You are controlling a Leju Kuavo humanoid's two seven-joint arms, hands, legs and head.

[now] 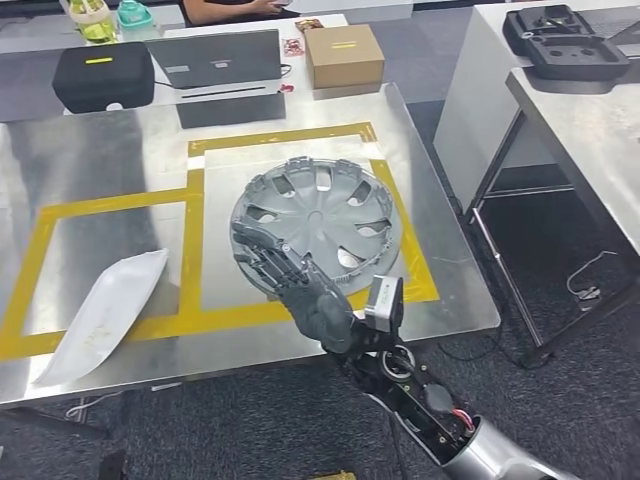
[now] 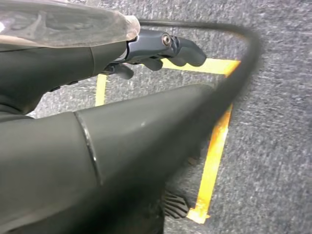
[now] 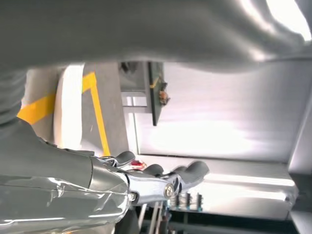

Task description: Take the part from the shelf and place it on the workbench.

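Right hand (image 1: 298,290), nearest the head camera on its silver arm, hovers over the near rim of the grey hubcap (image 1: 317,215), its dark fingers (image 1: 260,255) stretched forward and spread; whether the tips touch the rim or float just above it I cannot tell, and nothing appears clasped. To the left of that hand, a white curved panel lies across the yellow tape (image 1: 192,230) on the steel workbench (image 1: 90,160). Ahead of the fingers the hubcap rests flat inside the taped square, so the part looks delivered. Beyond it, an open laptop (image 1: 219,60) and a cardboard box (image 1: 343,55) stand at the far edge. To the right of the hand, a second table (image 1: 589,140) stands apart.

Left hand (image 2: 165,48), seen from its wrist, hangs over grey carpet with fingers loosely extended and holding nothing.

Judging from this, release is the step in hand: lift the fingers straight up before drawing back, so they don't drag the hubcap off its square.
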